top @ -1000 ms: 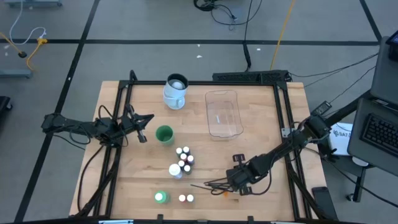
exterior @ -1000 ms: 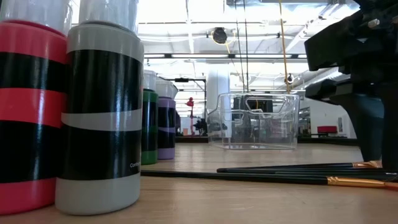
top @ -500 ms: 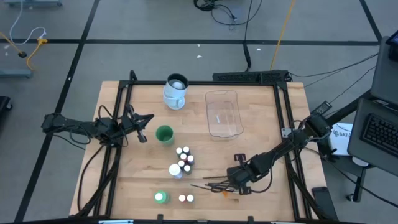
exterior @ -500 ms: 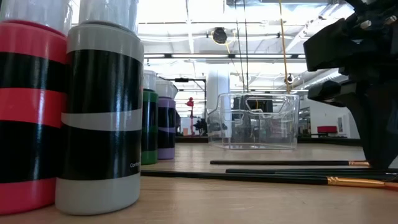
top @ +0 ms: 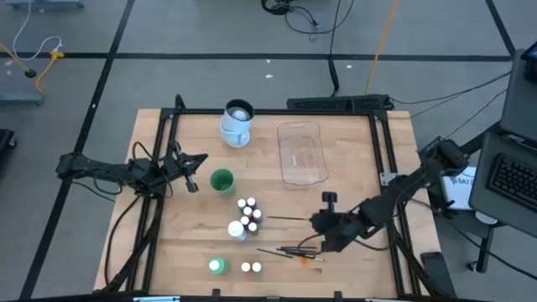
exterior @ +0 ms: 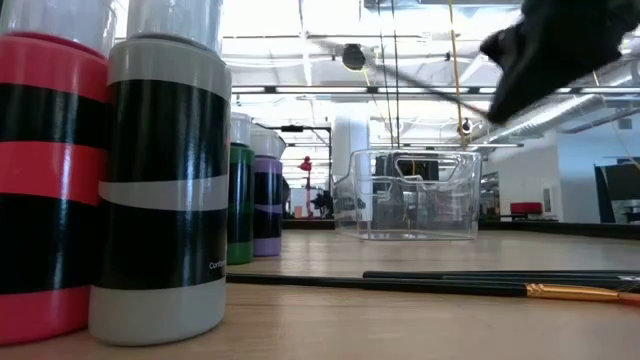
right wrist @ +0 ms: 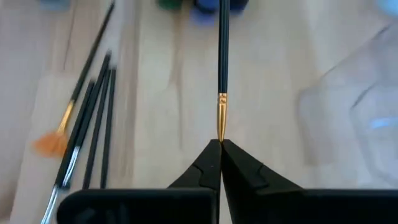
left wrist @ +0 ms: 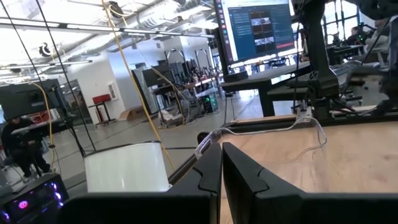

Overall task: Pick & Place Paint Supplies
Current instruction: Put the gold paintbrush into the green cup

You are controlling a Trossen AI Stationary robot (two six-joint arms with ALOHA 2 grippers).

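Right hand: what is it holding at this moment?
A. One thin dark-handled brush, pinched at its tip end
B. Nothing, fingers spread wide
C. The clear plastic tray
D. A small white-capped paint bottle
A: in the right wrist view the right hand is shut on the gold-ferruled end of a single brush, lifted clear of the other brushes left lying on the table.

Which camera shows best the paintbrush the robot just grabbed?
The right wrist view: the right end effector pinches the brush at its gold end, filling the middle of the picture. The high view shows the brush as a thin line. The low view shows only a faint streak; the left wrist view misses it.
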